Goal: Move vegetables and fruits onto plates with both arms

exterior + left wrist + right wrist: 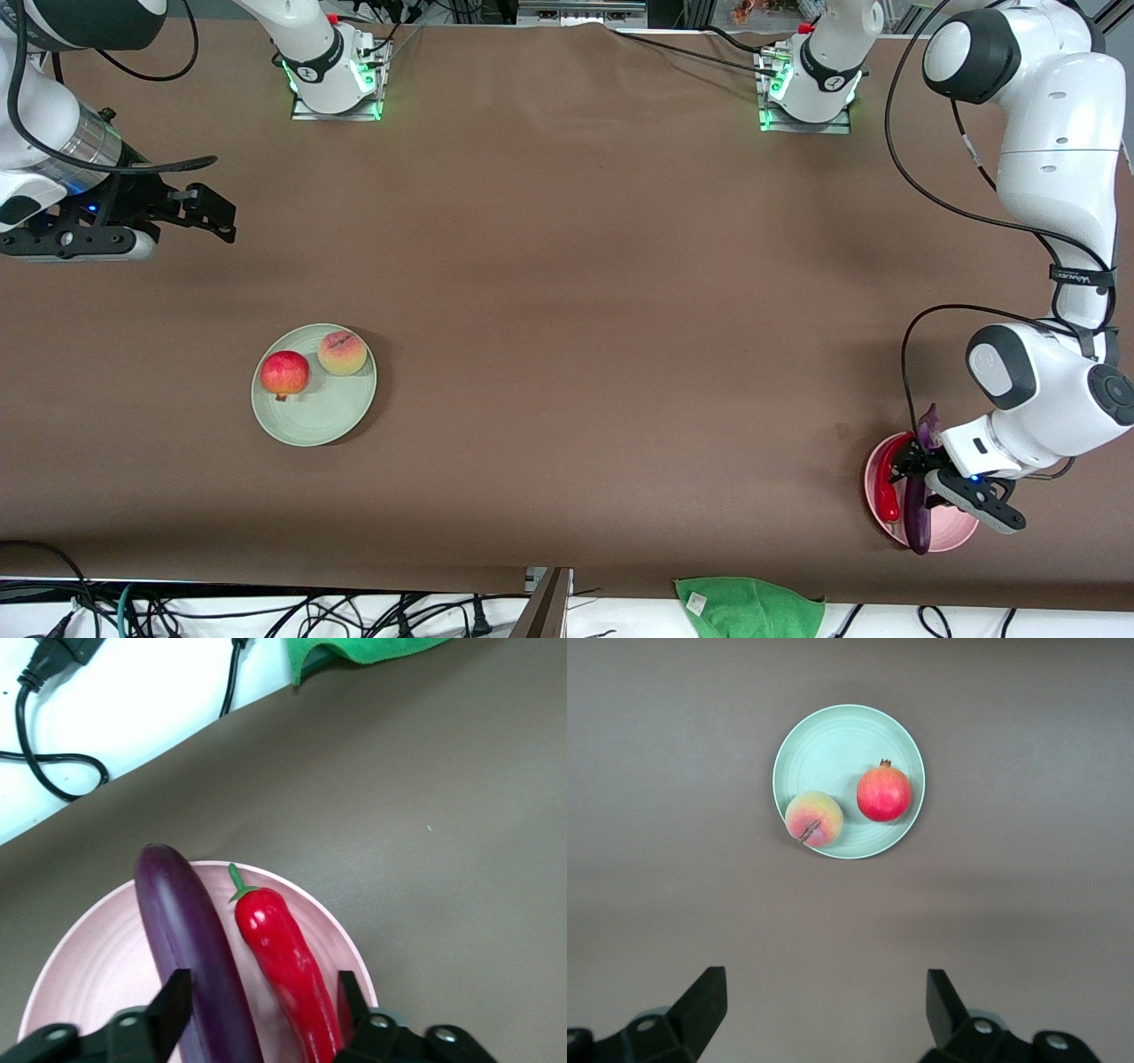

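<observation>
Both eggplant and chili lie between the left gripper's spread fingers.

Peach, pomegranate, green plate

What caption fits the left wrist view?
Open left gripper over the pink plate, straddling the eggplant and chili lying side by side.

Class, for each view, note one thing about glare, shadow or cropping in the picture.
Front view: green lights glow at both arm bases, and the mint plate casts a soft shadow. Left wrist view: bright highlights on the chili pepper and eggplant; the pink plate is cropped. Right wrist view: even light, faint shadows under peach and pomegranate.
</observation>
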Tool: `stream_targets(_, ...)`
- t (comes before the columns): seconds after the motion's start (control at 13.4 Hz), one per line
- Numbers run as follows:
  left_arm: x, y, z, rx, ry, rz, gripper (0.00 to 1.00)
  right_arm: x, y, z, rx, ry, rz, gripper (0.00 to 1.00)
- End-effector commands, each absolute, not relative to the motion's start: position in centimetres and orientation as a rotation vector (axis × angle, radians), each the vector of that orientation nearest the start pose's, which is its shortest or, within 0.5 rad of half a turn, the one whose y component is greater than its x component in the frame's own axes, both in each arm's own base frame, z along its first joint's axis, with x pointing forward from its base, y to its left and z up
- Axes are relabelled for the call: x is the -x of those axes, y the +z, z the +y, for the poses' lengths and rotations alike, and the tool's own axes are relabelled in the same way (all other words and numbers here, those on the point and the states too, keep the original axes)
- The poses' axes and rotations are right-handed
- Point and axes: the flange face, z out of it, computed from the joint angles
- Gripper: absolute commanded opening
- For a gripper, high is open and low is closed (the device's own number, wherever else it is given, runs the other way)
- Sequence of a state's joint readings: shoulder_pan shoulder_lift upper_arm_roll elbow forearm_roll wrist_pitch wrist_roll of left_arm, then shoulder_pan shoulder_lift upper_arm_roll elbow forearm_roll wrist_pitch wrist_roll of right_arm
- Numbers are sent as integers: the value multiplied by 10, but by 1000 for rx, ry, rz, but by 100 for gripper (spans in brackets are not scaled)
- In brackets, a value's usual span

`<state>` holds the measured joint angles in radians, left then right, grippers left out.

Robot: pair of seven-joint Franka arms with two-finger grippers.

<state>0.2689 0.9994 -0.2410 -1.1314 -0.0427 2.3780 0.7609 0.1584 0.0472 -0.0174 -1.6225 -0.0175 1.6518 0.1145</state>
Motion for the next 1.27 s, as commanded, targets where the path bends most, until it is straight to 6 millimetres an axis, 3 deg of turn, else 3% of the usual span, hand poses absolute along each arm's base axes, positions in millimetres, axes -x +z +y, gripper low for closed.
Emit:
stream_targets(0.0, -790, 254, 85, 3113, -502, 933, 100, -566, 586, 76, 3176, 18, -67, 99)
stream_targets(0.15, -782, 293, 74, 3197, -383, 839, 100, -566, 588, 76, 3175, 16, -92, 99)
stream_targets(0.3, -768, 339, 58, 3300, -226, 566, 100, -566, 589, 76, 3174, 4, -94, 100)
stream_targets(0.45, -740, 384, 9, 3321, -48, 366, 100, -567, 589, 76, 3174, 1, -94, 99)
stream_targets(0.6, -707, 420, -23, 3267, 51, 181, 100, -567, 590, 75, 3174, -3, -89, 99)
stream_targets(0.75, -674, 445, -40, 3231, 91, 82, 100, -567, 590, 77, 3165, -7, -83, 99)
stream_targets(1.05, -607, 489, -37, 3189, 131, 37, 100, -568, 592, 75, 3161, -16, -80, 99)
stream_targets(1.2, -587, 512, -31, 3177, 208, 47, 100, -569, 591, 76, 3157, -27, -80, 99)
